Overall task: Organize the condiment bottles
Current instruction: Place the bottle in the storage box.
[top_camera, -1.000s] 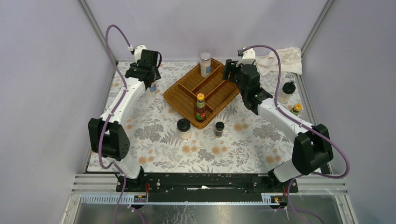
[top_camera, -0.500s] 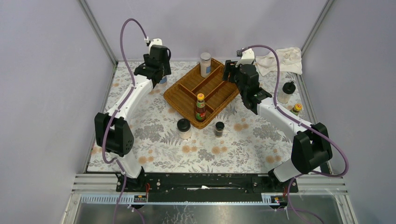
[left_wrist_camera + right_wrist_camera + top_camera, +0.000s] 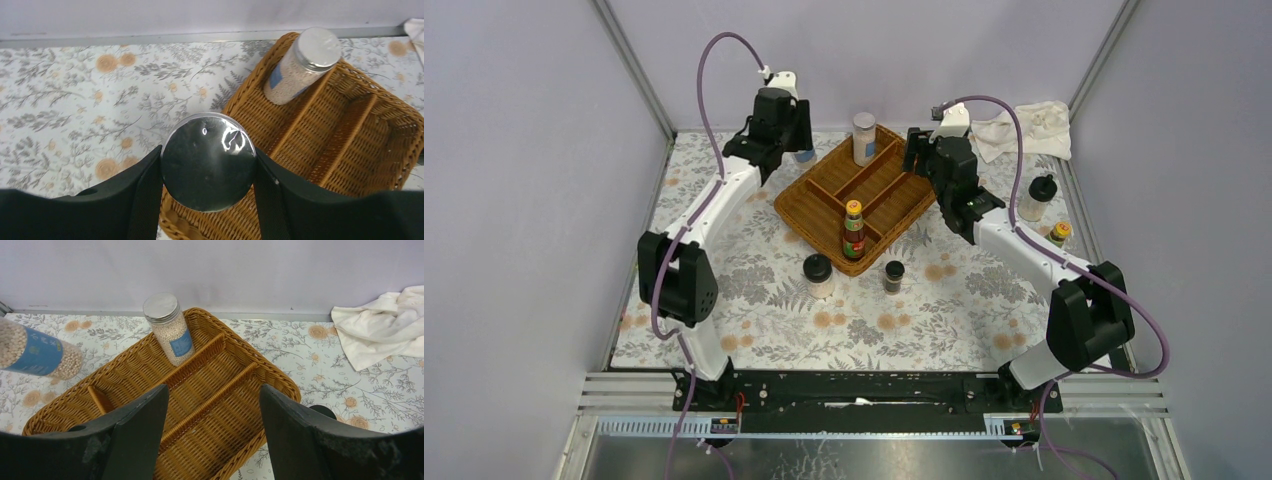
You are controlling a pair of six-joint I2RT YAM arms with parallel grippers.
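**Shaker held at the tray's left edge**

Grips a shaker (image 3: 208, 150) in the left pincer (image 3: 207, 167), fingers (image 3: 145, 190) pressed to both sides at or just under the shiny lid. Hangs it over the left rim of the tray (image 3: 894, 195); cannot tell whether upright or tilted. Shows, from the right wrist, a clear body packed with pale grains under a blue label.

Looks rigid and smooth-walled, glass or hard plastic, so probably slick and fairly heavy for its size. Suits a squeeze across the round body rather than on the lid alone, where it could swing or twist loose. Calls for a gentle set-down, since a tall narrow shape tips easily on wicker.

Holds the right pincer (image 3: 215, 440) apart and empty over the tray's right side.

Finds a second shaker (image 3: 864, 138) standing in the tray's far corner and a sauce bottle (image 3: 854, 230) in its near corner. Leaves on the desk (image 3: 754, 290) a wide jar (image 3: 818, 272) and a small jar (image 3: 893, 275) just in front of the tray, with a right jar (image 3: 1038, 195) and a second sauce bottle (image 3: 1058, 233) well to the tray's right.
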